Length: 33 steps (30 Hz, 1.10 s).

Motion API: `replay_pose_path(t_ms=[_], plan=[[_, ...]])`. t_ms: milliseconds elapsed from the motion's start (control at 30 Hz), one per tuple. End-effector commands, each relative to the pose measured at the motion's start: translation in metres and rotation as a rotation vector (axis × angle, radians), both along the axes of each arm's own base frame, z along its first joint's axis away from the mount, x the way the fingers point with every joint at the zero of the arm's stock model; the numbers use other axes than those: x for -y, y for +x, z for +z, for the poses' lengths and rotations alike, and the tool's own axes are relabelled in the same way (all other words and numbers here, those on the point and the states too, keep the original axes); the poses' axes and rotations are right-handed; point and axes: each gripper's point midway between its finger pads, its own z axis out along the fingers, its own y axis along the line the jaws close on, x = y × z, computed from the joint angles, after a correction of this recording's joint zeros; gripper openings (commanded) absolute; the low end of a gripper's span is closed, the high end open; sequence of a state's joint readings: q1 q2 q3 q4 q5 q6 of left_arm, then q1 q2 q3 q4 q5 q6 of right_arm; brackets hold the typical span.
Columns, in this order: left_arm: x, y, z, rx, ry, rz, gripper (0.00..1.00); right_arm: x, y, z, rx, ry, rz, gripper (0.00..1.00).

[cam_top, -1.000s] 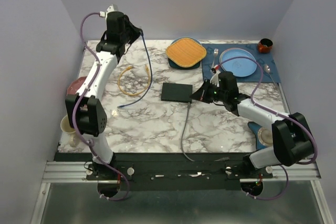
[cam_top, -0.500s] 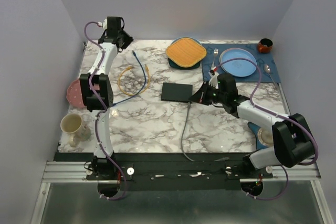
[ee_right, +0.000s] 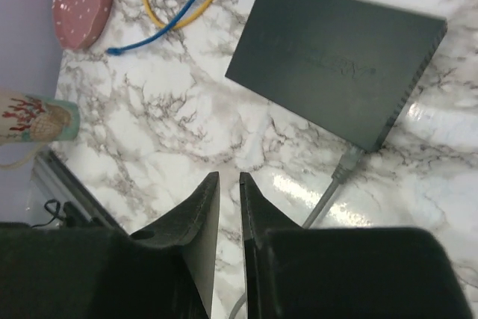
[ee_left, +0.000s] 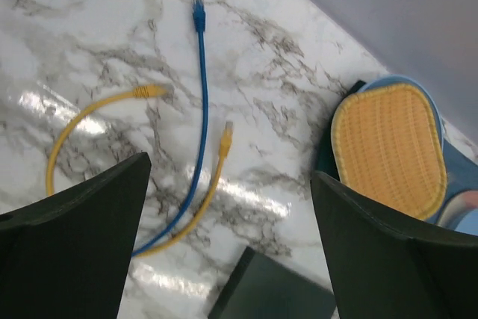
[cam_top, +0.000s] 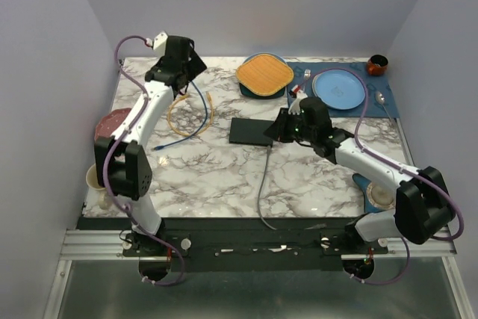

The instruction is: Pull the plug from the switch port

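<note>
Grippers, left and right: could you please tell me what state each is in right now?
Left gripper: wide open, holding nothing.
Right gripper: open by a narrow gap only, holding nothing.

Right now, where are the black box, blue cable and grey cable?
black box [ee_right: 336,61], right wrist view, top face
blue cable [ee_left: 205,110], left wrist view, middle stretch
grey cable [ee_right: 345,166], right wrist view, plug end

Left arm [cam_top: 146,108] stretched far back, left gripper [ee_left: 228,173] jaws spread wide, empty. Right arm [cam_top: 366,159] reaching inward, right gripper [ee_right: 229,184] jaws barely parted.
</note>
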State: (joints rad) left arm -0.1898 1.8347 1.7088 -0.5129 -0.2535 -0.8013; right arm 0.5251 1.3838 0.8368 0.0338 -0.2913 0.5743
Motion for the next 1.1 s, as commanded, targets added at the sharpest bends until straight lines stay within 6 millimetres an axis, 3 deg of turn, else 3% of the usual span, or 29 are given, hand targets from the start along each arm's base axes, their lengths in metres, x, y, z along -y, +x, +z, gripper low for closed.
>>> replay_pose_path(t_ms=[0, 33, 67, 133, 233, 267, 367, 400, 433, 467, 500, 567, 600, 633, 667, 700, 733, 767, 833, 967, 1033, 1067], plan=[[0.006, -0.065, -0.019, -0.042, 0.039, 0.143, 0.99, 0.017, 0.027, 0.031, 0.189, -0.286, -0.112, 0.26], [0.010, -0.074, -0.023, -0.045, -0.013, 0.172, 0.99, 0.016, 0.025, 0.033, 0.225, -0.356, -0.101, 0.26], [0.009, -0.086, -0.045, -0.094, -0.007, 0.182, 0.99, 0.022, 0.024, 0.032, 0.229, -0.413, -0.119, 0.26], [0.008, -0.104, -0.060, -0.142, -0.005, 0.248, 0.99, 0.037, 0.032, 0.044, 0.284, -0.489, -0.199, 0.27], [0.004, -0.130, -0.073, -0.237, 0.085, 0.311, 0.99, 0.059, 0.036, 0.054, 0.309, -0.527, -0.323, 0.28], [0.018, -0.134, -0.068, -0.226, 0.120, 0.284, 0.99, 0.063, 0.038, 0.056, 0.315, -0.535, -0.347, 0.29], [0.028, -0.151, -0.057, -0.166, 0.266, 0.273, 0.99, 0.073, 0.042, 0.060, 0.340, -0.546, -0.410, 0.43], [0.030, -0.155, -0.056, -0.157, 0.285, 0.263, 0.99, 0.078, 0.044, 0.059, 0.339, -0.559, -0.436, 0.71], [0.031, -0.157, -0.055, -0.153, 0.288, 0.256, 0.99, 0.079, 0.044, 0.055, 0.325, -0.547, -0.461, 0.81], [0.038, -0.163, -0.067, -0.201, 0.260, 0.216, 0.99, 0.080, 0.044, 0.052, 0.321, -0.542, -0.475, 0.87], [0.039, -0.165, -0.074, -0.238, 0.260, 0.166, 0.99, 0.078, 0.045, 0.051, 0.320, -0.520, -0.465, 0.89], [0.043, -0.169, -0.094, -0.291, 0.210, 0.141, 0.99, 0.075, 0.046, 0.044, 0.303, -0.454, -0.468, 0.90], [0.063, -0.177, -0.108, -0.363, 0.124, 0.029, 0.99, 0.070, 0.045, 0.041, 0.277, -0.414, -0.447, 0.90], [0.077, -0.164, -0.102, -0.295, 0.069, -0.050, 0.99, 0.076, 0.050, 0.038, 0.246, -0.383, -0.471, 0.90], [0.085, -0.178, -0.125, -0.319, 0.037, -0.129, 0.99, 0.075, 0.052, 0.035, 0.226, -0.368, -0.458, 0.90], [0.102, -0.185, -0.127, -0.304, -0.051, -0.210, 0.99, 0.070, 0.053, 0.029, 0.198, -0.347, -0.416, 0.90], [0.121, -0.173, -0.097, -0.147, -0.159, -0.267, 0.99, 0.075, 0.058, 0.026, 0.177, -0.339, -0.422, 0.90], [0.120, -0.189, -0.117, -0.150, -0.188, -0.302, 0.99, 0.076, 0.059, 0.023, 0.163, -0.331, -0.413, 0.90], [0.134, -0.190, -0.098, -0.050, -0.269, -0.362, 0.99, 0.077, 0.066, 0.014, 0.129, -0.320, -0.408, 0.88], [0.152, -0.208, -0.108, -0.067, -0.296, -0.463, 0.99, 0.071, 0.080, -0.011, 0.029, -0.273, -0.383, 0.82], [0.161, -0.210, -0.107, -0.030, -0.336, -0.476, 0.99, 0.062, 0.081, -0.033, -0.053, -0.239, -0.350, 0.71], [0.166, -0.222, -0.118, -0.062, -0.372, -0.504, 0.99, 0.058, 0.081, -0.038, -0.074, -0.227, -0.339, 0.65]])
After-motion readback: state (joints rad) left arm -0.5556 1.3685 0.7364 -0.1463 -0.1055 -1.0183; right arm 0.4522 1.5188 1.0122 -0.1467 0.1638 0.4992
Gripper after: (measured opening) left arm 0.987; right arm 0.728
